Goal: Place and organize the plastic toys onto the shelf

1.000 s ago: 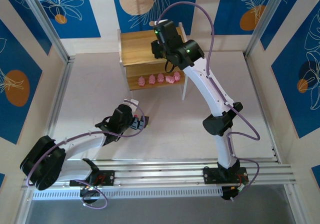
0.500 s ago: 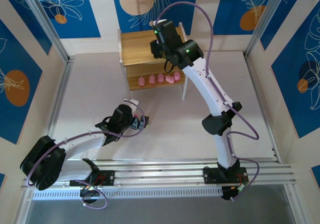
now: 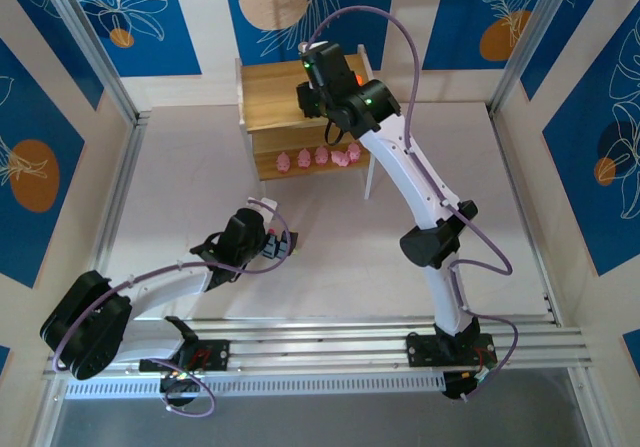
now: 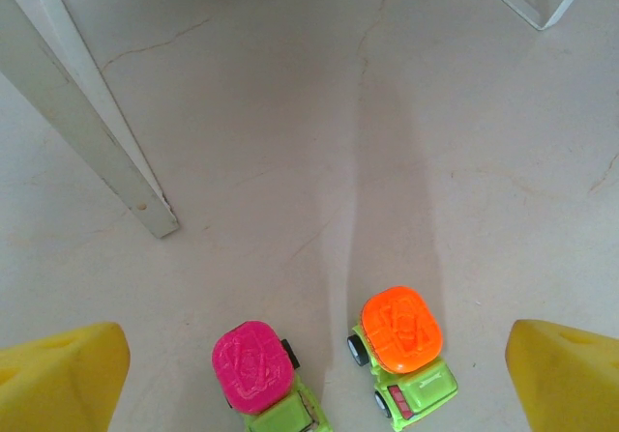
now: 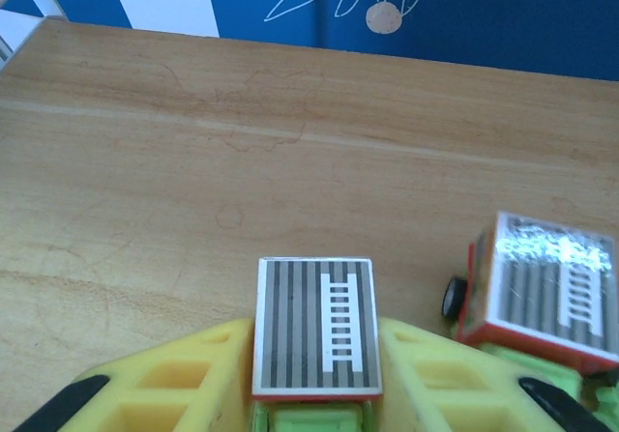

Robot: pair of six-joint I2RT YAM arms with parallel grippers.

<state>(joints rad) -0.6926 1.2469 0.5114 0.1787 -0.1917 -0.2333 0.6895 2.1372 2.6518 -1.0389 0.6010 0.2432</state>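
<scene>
The shelf (image 3: 270, 92) stands at the back of the table. Several pink figures (image 3: 320, 156) sit in a row on its lower board. Over the upper board (image 5: 174, 161), my right gripper (image 3: 312, 95) is shut on a grey-topped green toy truck (image 5: 314, 326), a yellow finger (image 5: 164, 388) close against each side. A second grey-topped truck (image 5: 546, 292) stands on the board just to its right. My left gripper (image 4: 311, 379) hangs open above a pink-topped truck (image 4: 253, 366) and an orange-topped truck (image 4: 401, 331) on the table.
A white shelf leg (image 4: 87, 132) stands on the table ahead and left of the left gripper. Blue patterned walls (image 3: 60, 97) and metal rails (image 3: 120, 197) close in the table on three sides.
The right wrist has shifted slightly left over the upper board with the truck between its fingers. The left arm has not moved.
</scene>
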